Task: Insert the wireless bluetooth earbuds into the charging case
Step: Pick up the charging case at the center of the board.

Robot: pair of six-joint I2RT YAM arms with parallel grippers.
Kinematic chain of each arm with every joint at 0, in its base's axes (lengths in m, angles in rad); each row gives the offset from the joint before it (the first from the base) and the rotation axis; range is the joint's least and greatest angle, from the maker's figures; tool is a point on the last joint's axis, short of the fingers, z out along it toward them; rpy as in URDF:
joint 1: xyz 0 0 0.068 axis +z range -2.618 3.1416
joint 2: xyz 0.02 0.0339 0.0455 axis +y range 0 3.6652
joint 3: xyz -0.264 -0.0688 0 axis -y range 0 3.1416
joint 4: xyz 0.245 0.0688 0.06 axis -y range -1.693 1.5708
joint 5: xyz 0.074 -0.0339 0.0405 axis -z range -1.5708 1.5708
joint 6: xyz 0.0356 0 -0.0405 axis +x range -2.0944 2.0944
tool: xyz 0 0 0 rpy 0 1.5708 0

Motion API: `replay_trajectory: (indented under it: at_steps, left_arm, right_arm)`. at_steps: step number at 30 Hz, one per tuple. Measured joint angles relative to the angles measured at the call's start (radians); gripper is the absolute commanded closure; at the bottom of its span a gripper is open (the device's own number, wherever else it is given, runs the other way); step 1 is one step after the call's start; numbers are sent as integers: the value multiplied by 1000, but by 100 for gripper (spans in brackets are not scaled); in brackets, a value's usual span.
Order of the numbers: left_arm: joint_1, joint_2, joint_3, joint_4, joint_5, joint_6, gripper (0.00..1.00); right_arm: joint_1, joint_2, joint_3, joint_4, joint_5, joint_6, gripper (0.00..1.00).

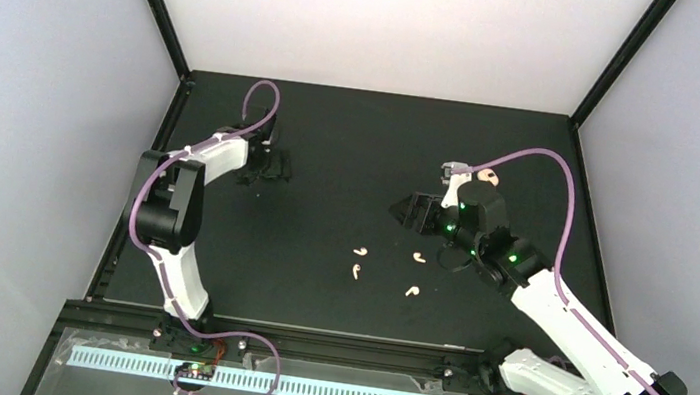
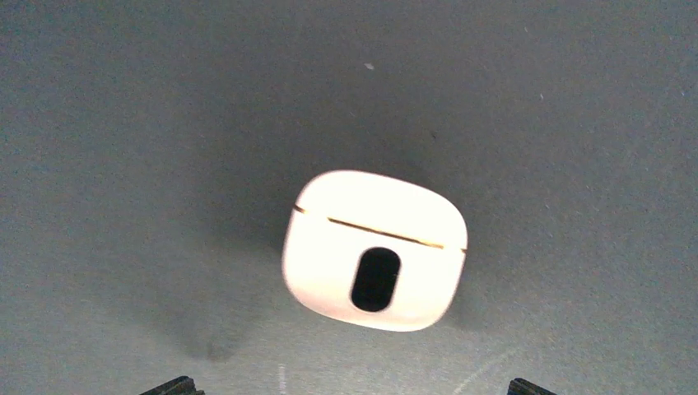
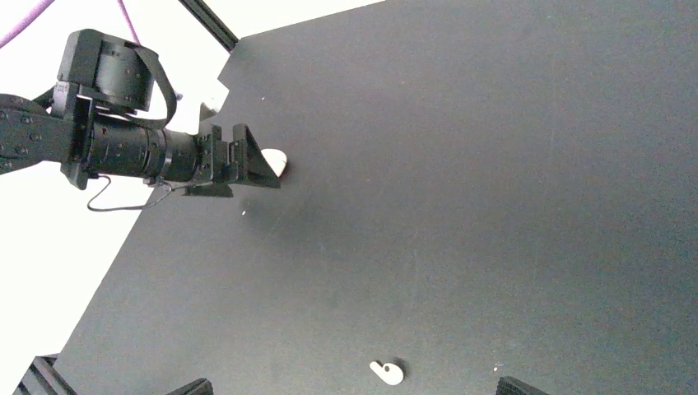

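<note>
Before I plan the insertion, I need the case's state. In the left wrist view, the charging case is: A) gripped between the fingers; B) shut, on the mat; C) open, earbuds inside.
B: the charging case lies on the mat, only a thin seam across it, clear of the left fingers.

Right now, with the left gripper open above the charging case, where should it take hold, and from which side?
Probably from straight above, closing the left gripper on the two rounded ends of the charging case, below the seam line, around the half with the dark oval. The case lies flat and closed, so this leaves the lid half free.
</note>
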Motion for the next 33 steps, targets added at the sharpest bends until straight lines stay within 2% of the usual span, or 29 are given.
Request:
replay_trajectory:
  at_steps: [5, 12, 20, 33]
  left_arm:
    - [0, 9, 74, -50, -64, 46, 2]
    - [0, 83, 178, -79, -60, 125, 7]
    - [0, 130, 220, -120, -45, 188, 13]
    - [-3, 208, 286, -165, -34, 210, 22]
  right_arm:
    - [0, -2, 0, 0, 0, 0, 11]
    - [0, -2, 0, -3, 4, -12, 10]
    - [0, -2, 0, -15, 5, -28, 10]
    - [0, 6, 0, -32, 11, -35, 10]
